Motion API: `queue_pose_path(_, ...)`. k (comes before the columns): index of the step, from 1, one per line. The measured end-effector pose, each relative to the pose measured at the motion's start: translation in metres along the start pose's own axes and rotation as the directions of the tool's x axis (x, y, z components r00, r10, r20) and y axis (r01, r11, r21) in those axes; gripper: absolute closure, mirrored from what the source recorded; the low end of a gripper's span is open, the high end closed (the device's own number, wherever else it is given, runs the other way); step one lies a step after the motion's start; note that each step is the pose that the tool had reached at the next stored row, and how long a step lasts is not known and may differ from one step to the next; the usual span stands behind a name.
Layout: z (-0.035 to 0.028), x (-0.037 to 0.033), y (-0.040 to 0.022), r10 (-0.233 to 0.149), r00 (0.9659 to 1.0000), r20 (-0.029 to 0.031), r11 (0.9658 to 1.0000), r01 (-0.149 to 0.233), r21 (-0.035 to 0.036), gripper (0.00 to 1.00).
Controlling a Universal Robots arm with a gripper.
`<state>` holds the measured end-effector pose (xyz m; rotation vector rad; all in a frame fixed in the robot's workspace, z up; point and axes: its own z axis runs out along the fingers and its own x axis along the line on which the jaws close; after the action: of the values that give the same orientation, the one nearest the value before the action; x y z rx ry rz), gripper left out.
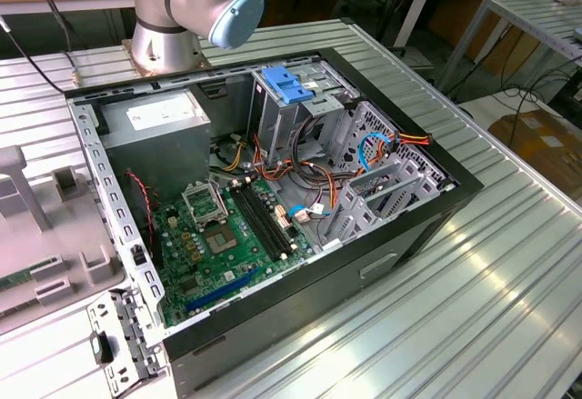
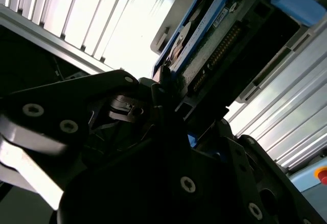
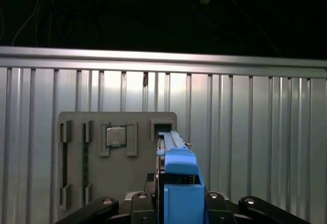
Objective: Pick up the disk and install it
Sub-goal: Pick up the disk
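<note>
In the first wrist view the disk (image 3: 176,175) is seen edge-on, a thin metal slab with a blue plastic rail on top. It stands between the black fingers of my gripper (image 3: 176,202), which is shut on it. Its far end reaches the square slot of a grey holder tray (image 3: 76,124); I cannot tell whether it still sits in that slot. In the second wrist view the disk (image 2: 219,40) shows its connector edge and blue rails, pinched at one end by the gripper (image 2: 166,89).
The open computer case (image 1: 436,194) lies on the ribbed metal table (image 1: 491,290), with the blue-latched drive cage (image 1: 286,85), grey power-supply box (image 1: 159,131) and motherboard (image 1: 218,235) inside. The arm's base (image 1: 182,8) stands behind it. The holder tray (image 1: 36,235) lies at the exterior view's left and carries a processor chip (image 3: 116,136).
</note>
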<state>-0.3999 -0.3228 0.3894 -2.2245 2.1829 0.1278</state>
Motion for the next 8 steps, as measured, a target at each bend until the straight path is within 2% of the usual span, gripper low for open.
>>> queue_pose_path(8, -0.0071, -0.0009, 0.0003, 0.000, 1.0000, 0.0000, 1.0000, 0.000, 0.0000, 0.64)
